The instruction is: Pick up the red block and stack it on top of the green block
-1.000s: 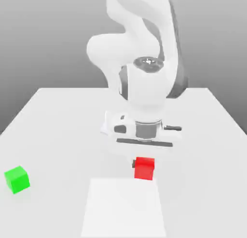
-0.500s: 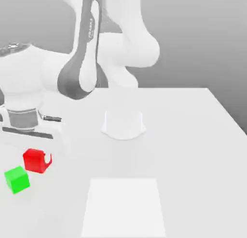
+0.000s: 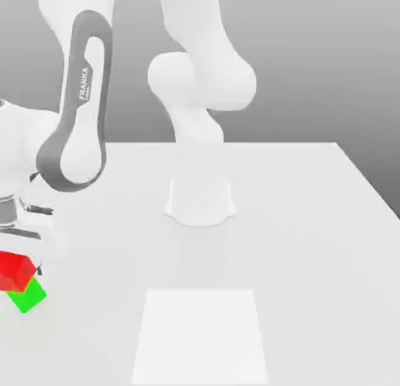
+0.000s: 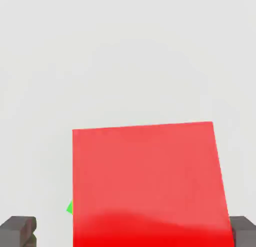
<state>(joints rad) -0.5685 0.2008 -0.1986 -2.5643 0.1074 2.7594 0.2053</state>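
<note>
Two cubes meet at the tabletop's (image 3: 312, 220) edge on the exterior view's left: red block (image 3: 14, 271) sits tilted atop green block (image 3: 28, 296), between the hand's (image 4: 128, 231) spread fingers (image 4: 17, 230).

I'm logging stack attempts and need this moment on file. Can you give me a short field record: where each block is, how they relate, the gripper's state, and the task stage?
red block: at the exterior view's far left, on top of the green block, turned out of line with it
green block: on the table, mostly covered by the red block
gripper: open, fingers standing apart on either side of the red block
white square patch: near front edge of table, bare
task stage: red block released on the green one; stack looks misaligned
</note>
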